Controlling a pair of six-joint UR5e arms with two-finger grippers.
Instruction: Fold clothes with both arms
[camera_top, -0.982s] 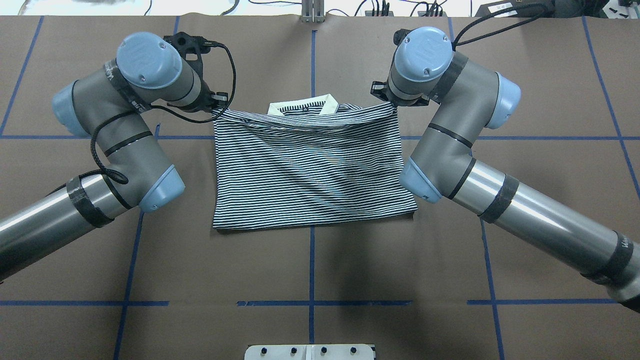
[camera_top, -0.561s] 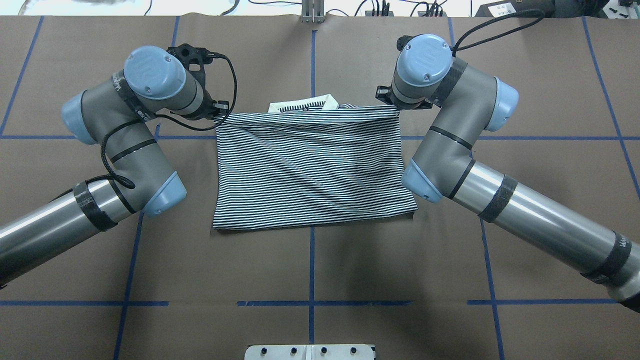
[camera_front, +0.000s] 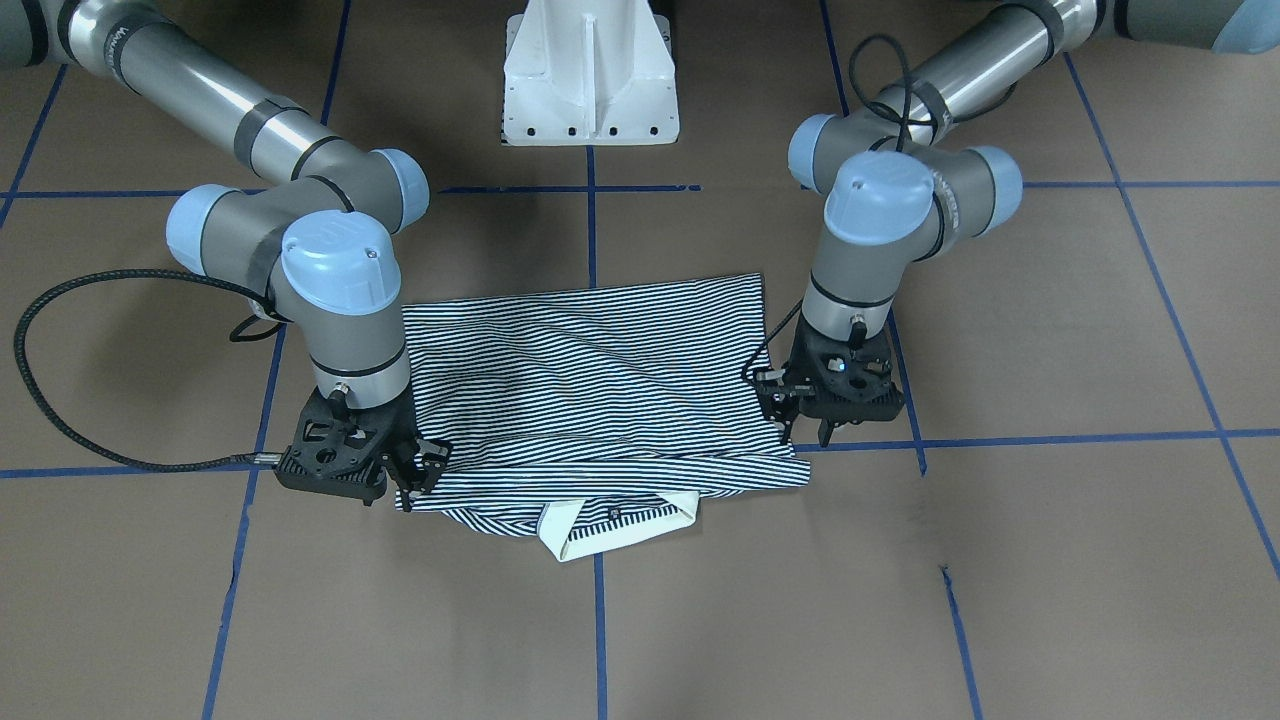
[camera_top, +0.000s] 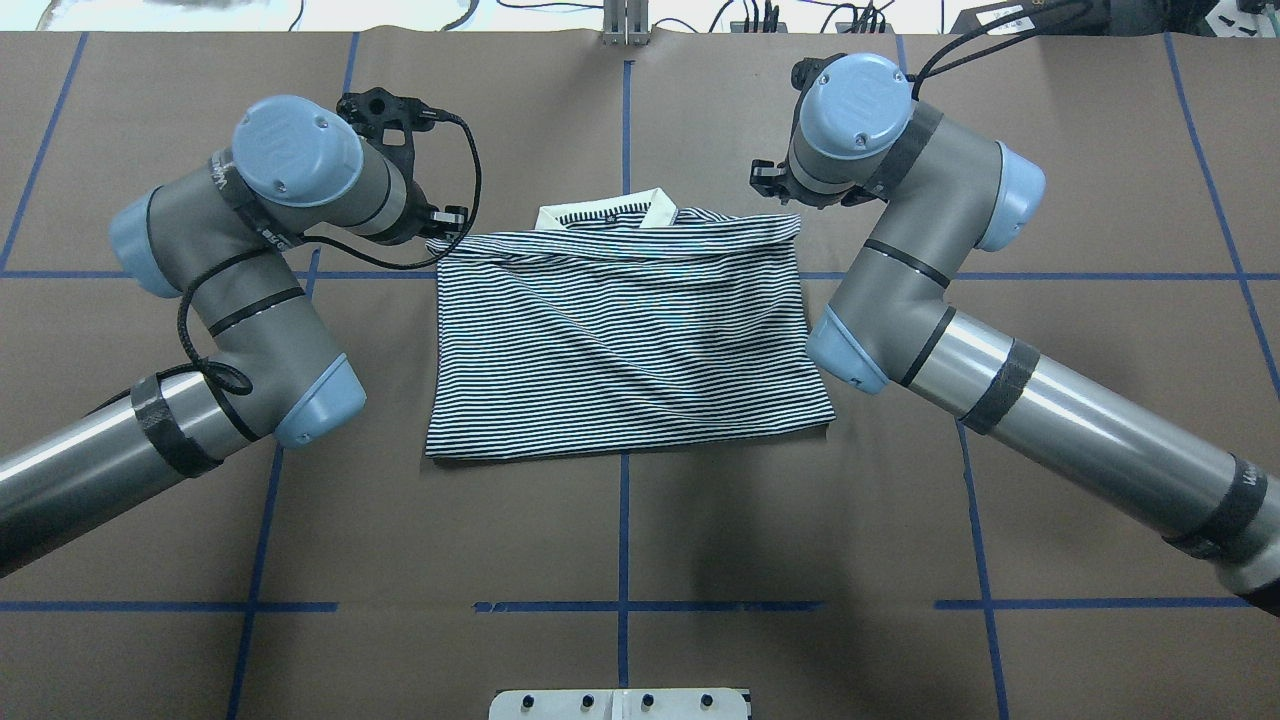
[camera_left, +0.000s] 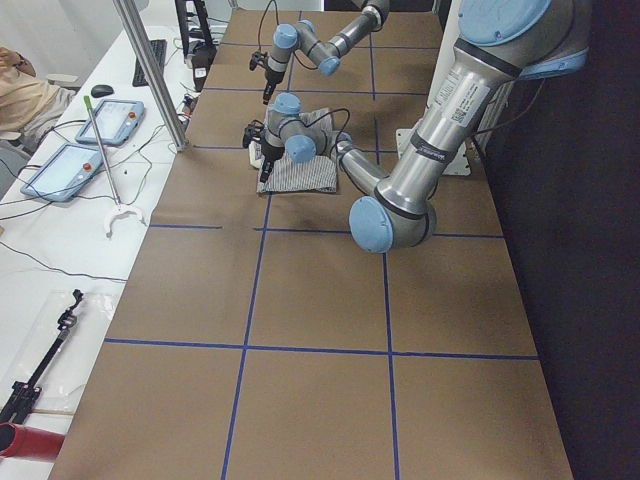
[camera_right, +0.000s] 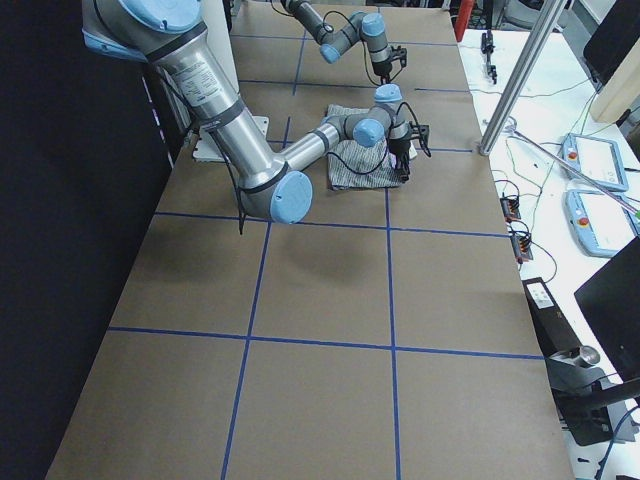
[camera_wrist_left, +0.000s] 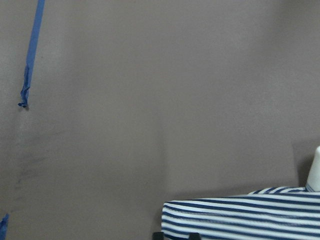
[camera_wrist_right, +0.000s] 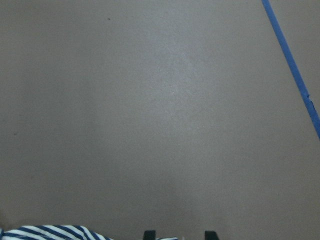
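Found the right pincer (camera_wrist_right: 179, 236) parted, empty; the left pincer (camera_top: 448, 220) parted too, at the corner of the polo shirt (camera_top: 620, 330). Judged the fold to the collar (camera_top: 605, 212) laid on the table (camera_top: 620, 560), perhaps another fold left. Saw the parted fingertips (camera_wrist_right: 149, 235) in the front view and both wrist views.

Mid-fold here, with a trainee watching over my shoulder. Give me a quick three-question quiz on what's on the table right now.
1. True or false: on the polo shirt, the cream collar lies on the side nearest the white pedestal base.
2. Pick one. The left gripper and right gripper are at: A) the shirt corners nearest the base; B) the corners on the collar side; C) over the shirt's middle.
3. What colour is the tape grid on the table?
Key: 1 false, it lies on the far side; 2 B; 3 blue.
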